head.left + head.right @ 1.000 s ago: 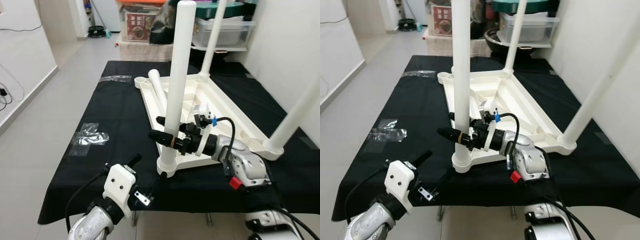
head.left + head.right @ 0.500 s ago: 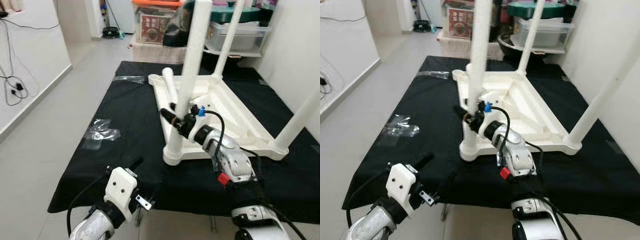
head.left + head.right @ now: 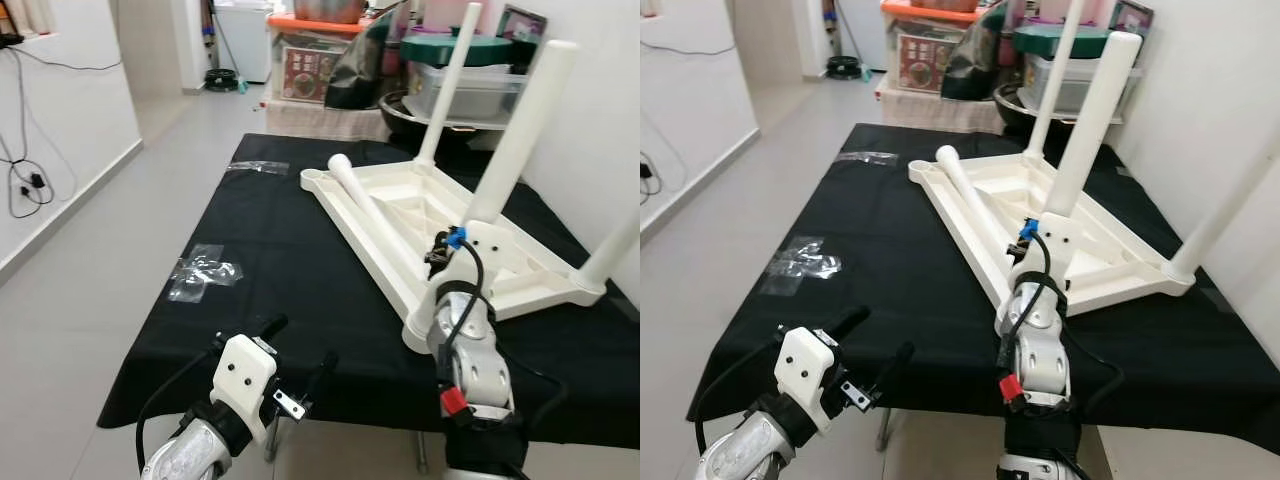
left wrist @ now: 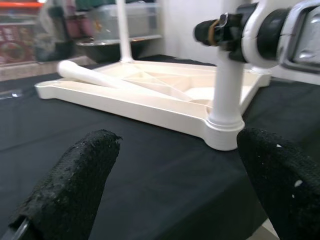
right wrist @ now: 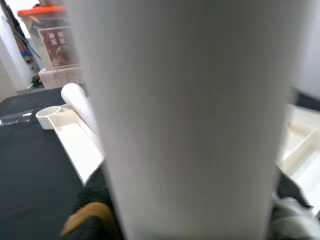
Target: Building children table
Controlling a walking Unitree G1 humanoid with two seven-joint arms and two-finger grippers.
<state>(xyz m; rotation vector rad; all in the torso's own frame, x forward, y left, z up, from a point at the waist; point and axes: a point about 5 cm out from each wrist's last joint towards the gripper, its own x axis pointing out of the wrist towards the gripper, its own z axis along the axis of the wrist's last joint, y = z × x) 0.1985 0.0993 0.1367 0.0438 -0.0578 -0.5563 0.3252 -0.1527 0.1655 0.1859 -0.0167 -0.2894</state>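
One black cloth (image 3: 280, 270), grey floor (image 3: 90, 290).

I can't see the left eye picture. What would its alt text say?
An upside-down white children's table lies on a black-covered table, three legs standing up and a fourth leg lying loose inside it. The robot's right gripper holds the nearest upright leg; its left gripper hovers open at the near edge.

Right claw (image 4: 220, 31) partly hidden behind its own white mount; far-right leg (image 3: 608, 258) cut off at 3 o'clock edge.
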